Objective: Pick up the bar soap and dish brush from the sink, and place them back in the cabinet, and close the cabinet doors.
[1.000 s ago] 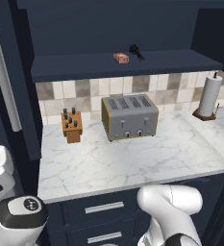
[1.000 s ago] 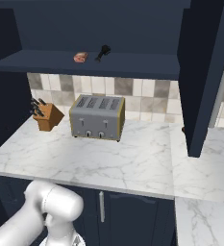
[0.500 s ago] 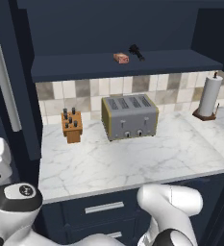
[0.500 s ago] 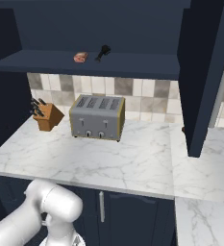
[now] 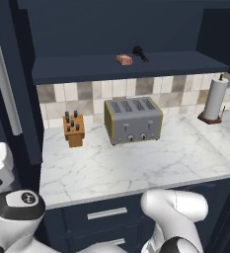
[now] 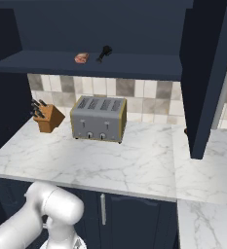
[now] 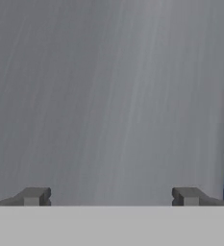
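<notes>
Reddish-orange bar soap (image 5: 124, 60) beside dish brush (image 5: 140, 53) on cabinet (image 5: 121, 66) shelf, end effector (image 7: 111, 197) spread wide, facing grey surface

This is a rendered home kitchen. A white marble tabletop (image 5: 136, 163) runs along a wall of beige, grey and brown tiles (image 5: 101, 91), with dark navy drawers (image 5: 104, 213) under it and a navy cabinet (image 6: 100, 63) open above. A four-slot steel toaster (image 5: 133, 120) stands on the marble near a wooden knife block (image 5: 73, 129), and a paper towel roll (image 5: 214, 99) stands upright on its holder further along.
</notes>
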You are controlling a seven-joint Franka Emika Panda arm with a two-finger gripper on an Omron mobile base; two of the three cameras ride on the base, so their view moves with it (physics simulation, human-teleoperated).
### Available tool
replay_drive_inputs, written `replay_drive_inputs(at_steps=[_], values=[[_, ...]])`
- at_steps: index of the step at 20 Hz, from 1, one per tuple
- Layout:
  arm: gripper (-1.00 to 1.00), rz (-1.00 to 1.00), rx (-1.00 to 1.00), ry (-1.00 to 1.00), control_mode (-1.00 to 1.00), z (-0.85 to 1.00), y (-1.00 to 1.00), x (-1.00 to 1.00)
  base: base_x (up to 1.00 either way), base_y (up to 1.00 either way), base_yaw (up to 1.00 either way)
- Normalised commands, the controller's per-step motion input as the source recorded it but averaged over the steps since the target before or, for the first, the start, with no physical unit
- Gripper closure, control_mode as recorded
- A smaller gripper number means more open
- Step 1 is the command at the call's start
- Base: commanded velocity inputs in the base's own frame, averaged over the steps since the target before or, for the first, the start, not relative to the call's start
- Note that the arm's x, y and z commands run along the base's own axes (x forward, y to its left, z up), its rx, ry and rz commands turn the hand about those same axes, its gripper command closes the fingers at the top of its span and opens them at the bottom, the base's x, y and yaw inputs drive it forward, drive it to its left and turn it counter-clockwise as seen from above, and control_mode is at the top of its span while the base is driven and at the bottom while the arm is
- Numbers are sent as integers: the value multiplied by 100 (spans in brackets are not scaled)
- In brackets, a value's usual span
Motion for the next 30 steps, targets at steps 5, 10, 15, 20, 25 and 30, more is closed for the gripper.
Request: replay_drive_inputs(at_steps=[5,10,15,20,25,30], values=[[-100,0,0,-2,-100,0,-38,0,0,0,0],[-100,-1,0,-4,-100,0,-47,0,0,0,0],[-100,-1,0,-3,-100,0,-49,0,0,0,0],[-100,-2,0,-2,-100,0,-53,0,0,0,0],[-100,-3,0,-1,-100,0,-53,3,0,0,0],[-100,-3,0,0,-100,0,-50,17,0,0,0]])
